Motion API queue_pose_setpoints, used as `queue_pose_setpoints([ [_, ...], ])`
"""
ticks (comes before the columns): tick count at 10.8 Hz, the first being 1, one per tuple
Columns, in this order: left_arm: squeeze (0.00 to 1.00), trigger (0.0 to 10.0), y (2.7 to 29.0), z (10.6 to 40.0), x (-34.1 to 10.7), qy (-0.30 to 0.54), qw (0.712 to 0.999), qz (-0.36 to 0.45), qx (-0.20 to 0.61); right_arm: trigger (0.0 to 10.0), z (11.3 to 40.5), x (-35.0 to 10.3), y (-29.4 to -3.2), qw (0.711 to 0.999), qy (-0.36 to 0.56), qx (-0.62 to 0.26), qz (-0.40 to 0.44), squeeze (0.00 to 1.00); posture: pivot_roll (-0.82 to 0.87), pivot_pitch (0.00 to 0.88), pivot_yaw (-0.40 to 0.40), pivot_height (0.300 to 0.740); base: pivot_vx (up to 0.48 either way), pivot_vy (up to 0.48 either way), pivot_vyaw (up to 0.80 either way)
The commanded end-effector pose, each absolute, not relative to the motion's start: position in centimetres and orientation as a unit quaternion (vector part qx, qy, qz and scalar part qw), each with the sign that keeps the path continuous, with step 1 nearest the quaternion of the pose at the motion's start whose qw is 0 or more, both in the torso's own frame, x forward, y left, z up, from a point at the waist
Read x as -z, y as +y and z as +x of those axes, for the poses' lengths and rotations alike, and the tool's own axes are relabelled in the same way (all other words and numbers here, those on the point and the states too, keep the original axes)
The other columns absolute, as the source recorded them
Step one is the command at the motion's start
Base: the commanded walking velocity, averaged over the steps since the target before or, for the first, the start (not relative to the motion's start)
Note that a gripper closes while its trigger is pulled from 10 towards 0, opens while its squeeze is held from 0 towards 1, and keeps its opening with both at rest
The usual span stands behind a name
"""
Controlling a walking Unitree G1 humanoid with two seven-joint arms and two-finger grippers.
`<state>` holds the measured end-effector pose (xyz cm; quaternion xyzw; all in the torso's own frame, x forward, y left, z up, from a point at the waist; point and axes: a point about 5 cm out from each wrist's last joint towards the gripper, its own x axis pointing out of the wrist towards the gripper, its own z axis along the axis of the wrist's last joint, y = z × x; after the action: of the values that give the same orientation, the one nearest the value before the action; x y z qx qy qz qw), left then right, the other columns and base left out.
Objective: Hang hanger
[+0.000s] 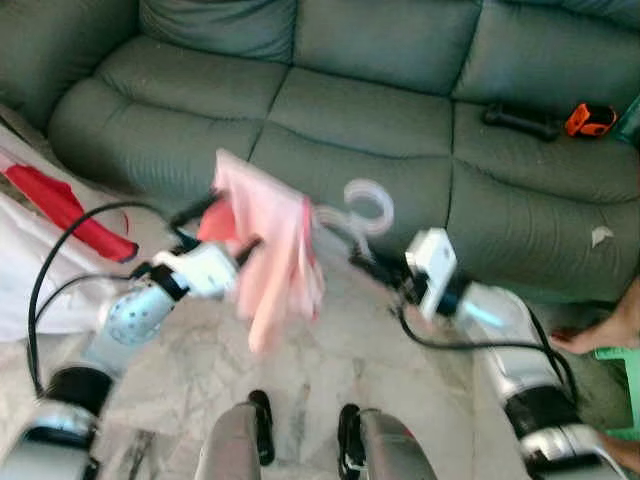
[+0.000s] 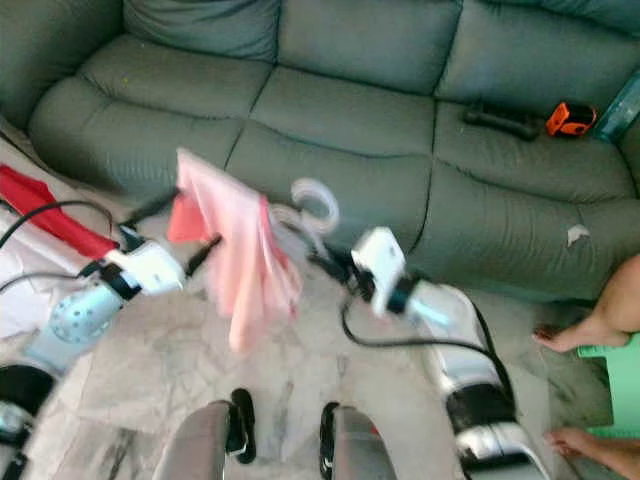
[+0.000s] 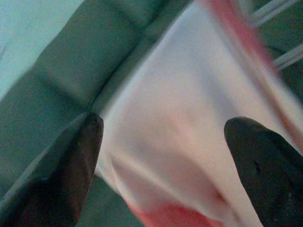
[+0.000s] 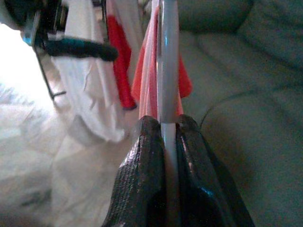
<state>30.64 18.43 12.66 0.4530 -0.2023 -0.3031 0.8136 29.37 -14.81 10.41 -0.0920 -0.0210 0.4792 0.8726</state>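
A white plastic hanger [image 1: 368, 208] with a pale pink and red garment [image 1: 275, 250] draped on it hangs in the air in front of the green sofa [image 1: 370, 90]. My right gripper [image 1: 365, 262] is shut on the hanger's bar [image 4: 168, 71]; the wrist view shows both pads pinching it. From the left, my left gripper [image 1: 222, 232] stands open at the garment. Its two fingers [image 3: 80, 156] are spread wide, with the pink cloth [image 3: 180, 142] between them. The picture is blurred.
A black object [image 1: 520, 120] and an orange one [image 1: 588, 120] lie on the sofa's right seat. Red and white cloth [image 1: 60, 205] hangs at the left. A person's bare feet [image 2: 585, 330] and a green stool [image 2: 625, 385] are at the right, on a marble floor [image 1: 330, 360].
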Motion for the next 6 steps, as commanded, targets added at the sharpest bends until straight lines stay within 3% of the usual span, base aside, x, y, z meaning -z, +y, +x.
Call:
queue_pose_setpoints([
  [1,0.00,10.0,17.8,30.2,-12.2,-0.205,0.783,0.473,0.348,10.0,28.9,-10.4,-14.6,0.860,-0.015,-0.502,-0.088,0.00,-0.05,0.246,-0.034,0.740,0.000,0.000,0.00],
  [3,0.00,10.0,17.3,30.4,-12.1,-0.206,0.744,0.505,0.387,10.0,28.4,-9.8,-14.6,0.849,0.005,-0.520,-0.091,0.00,-0.05,0.242,-0.029,0.740,0.000,0.000,0.00],
  [4,0.00,4.6,17.1,30.0,-10.8,-0.178,0.724,0.513,0.425,10.0,28.3,-10.0,-14.4,0.840,0.006,-0.535,-0.093,0.00,-0.05,0.242,-0.029,0.740,0.000,0.000,0.00],
  [5,0.00,0.0,17.0,29.8,-9.7,-0.152,0.708,0.524,0.448,10.0,28.3,-10.2,-14.3,0.829,0.009,-0.549,-0.101,0.00,-0.05,0.237,-0.036,0.740,0.000,0.000,0.00],
  [6,0.00,0.0,17.2,30.1,-9.0,-0.127,0.698,0.542,0.450,10.0,28.4,-10.4,-14.1,0.822,0.013,-0.560,-0.101,0.00,-0.05,0.236,-0.038,0.740,0.000,0.000,0.00],
])
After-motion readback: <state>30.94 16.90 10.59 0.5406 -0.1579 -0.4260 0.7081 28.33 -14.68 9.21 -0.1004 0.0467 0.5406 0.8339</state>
